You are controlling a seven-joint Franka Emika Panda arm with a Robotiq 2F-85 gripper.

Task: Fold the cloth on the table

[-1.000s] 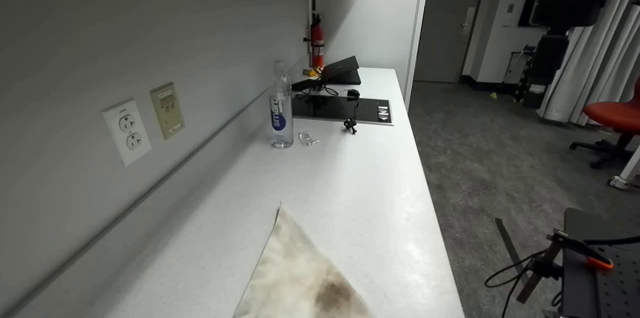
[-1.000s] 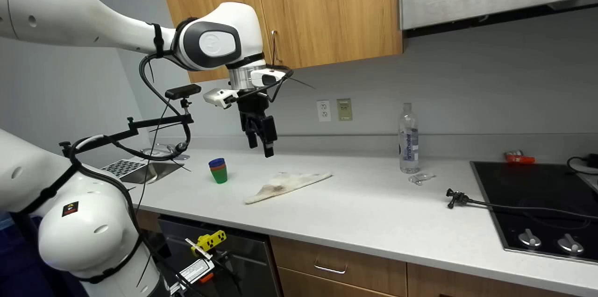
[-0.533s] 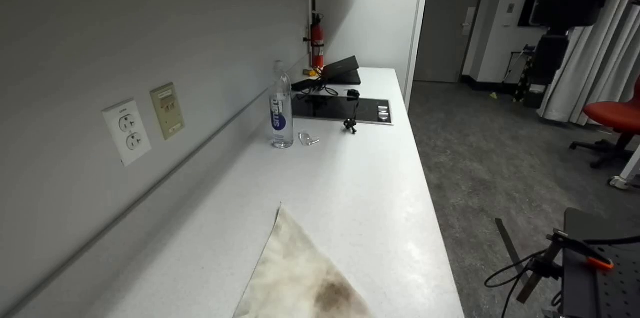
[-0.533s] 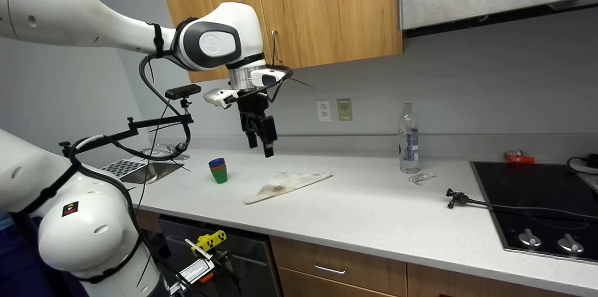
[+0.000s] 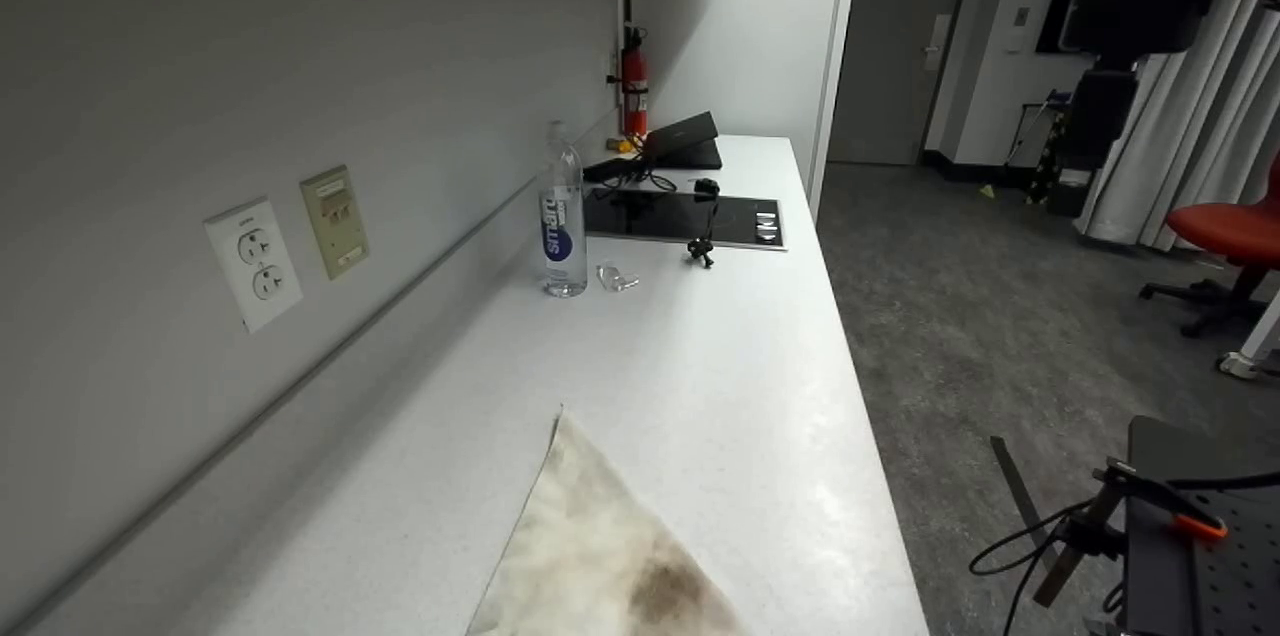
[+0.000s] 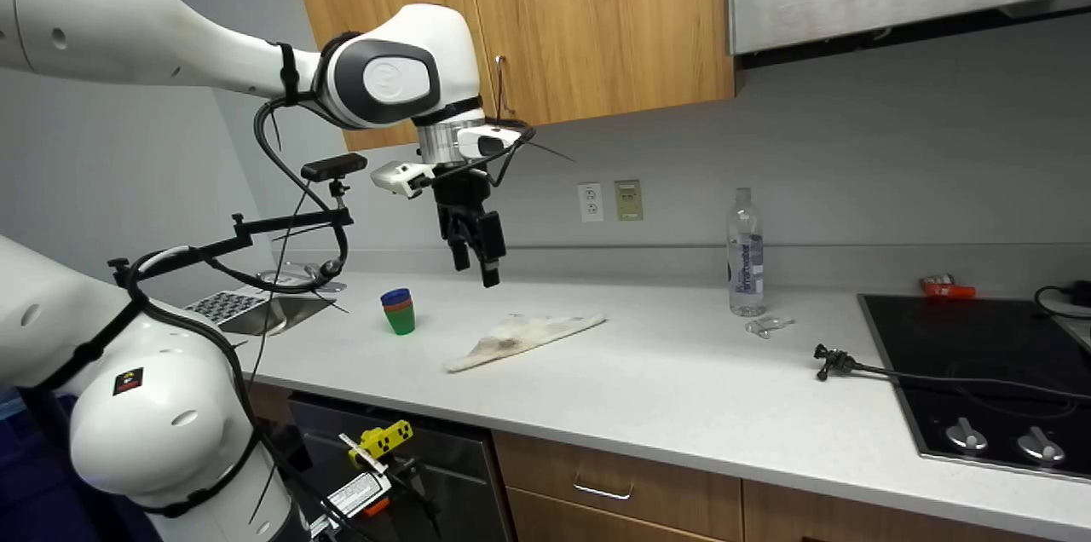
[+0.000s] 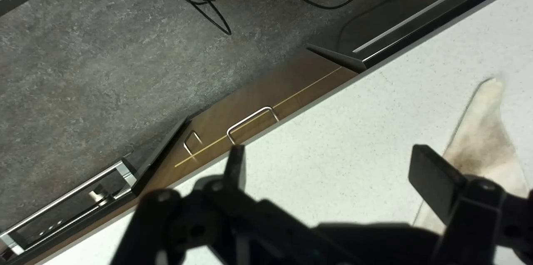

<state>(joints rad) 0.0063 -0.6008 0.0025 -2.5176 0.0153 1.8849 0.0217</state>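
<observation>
The cloth is off-white with brownish-grey smudges and lies flat on the white countertop (image 6: 682,389). In an exterior view it forms a narrow, pointed shape (image 6: 528,338). In an exterior view a pointed corner and a dark smudge show, and its near part is cut off by the frame (image 5: 590,546). In the wrist view the cloth (image 7: 483,148) lies at the right, partly hidden behind a finger. My gripper (image 6: 476,268) hangs above the countertop, above and in front of the cloth, apart from it. In the wrist view the gripper (image 7: 327,158) is wide open with nothing between its fingers.
Stacked coloured cups (image 6: 398,312) stand left of the cloth near a sink (image 6: 281,314). A clear bottle (image 6: 746,256), a small clear piece (image 6: 769,325) and a black mount with cable (image 6: 839,361) lie toward the cooktop (image 6: 980,371). Wooden cabinets (image 6: 597,14) hang above. The counter's front edge drops to the floor.
</observation>
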